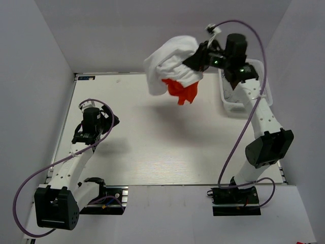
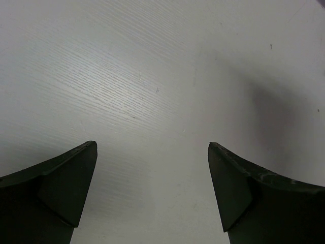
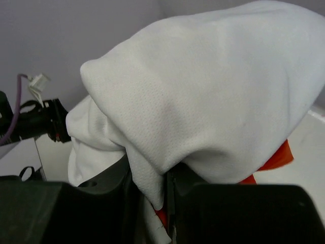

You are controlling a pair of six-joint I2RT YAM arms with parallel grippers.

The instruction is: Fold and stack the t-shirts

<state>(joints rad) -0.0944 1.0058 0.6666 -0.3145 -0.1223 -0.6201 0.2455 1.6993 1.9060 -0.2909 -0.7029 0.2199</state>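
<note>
High above the back of the table my right gripper [image 1: 197, 59] is shut on a bunch of cloth: the white t-shirt [image 1: 170, 63] with the orange t-shirt [image 1: 182, 90] hanging out below it. In the right wrist view the white t-shirt [image 3: 213, 101] fills the frame and is pinched between the jaws, with a strip of the orange t-shirt [image 3: 277, 158] at the lower right and a bit in the gap. At the left my left gripper [image 1: 112, 121] hovers open over the bare table [image 2: 152, 91], nothing between its fingers [image 2: 66, 188].
A white mesh basket [image 1: 231, 99] stands at the back right, partly under the right arm. Grey walls close in the table on three sides. Both arm bases sit at the near edge.
</note>
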